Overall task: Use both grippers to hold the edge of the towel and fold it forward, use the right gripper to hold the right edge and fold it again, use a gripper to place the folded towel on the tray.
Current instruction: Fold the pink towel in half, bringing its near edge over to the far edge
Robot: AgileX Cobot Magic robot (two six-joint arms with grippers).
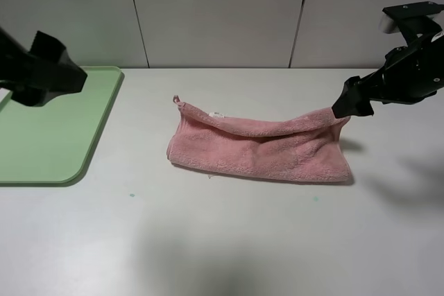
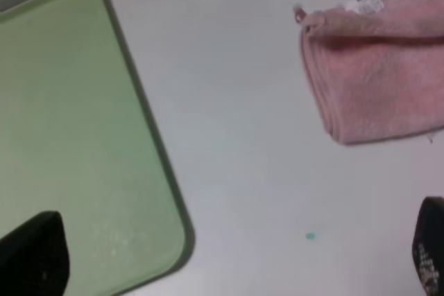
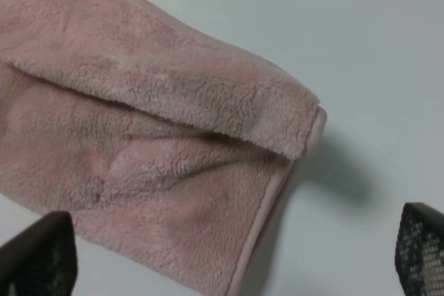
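Towel: one, pink, fluffy; lay folded into a long strip, white label showing. One green tray. Left gripper, right gripper: gaped wide, gripped nothing.

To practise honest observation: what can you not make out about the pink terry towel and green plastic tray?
Small white label on the fluffy pink terry towel: print blurred in left wrist, too small in exterior high.
Flat light-green plastic tray: exterior high, cut by the left edge, partly behind the black left arm.
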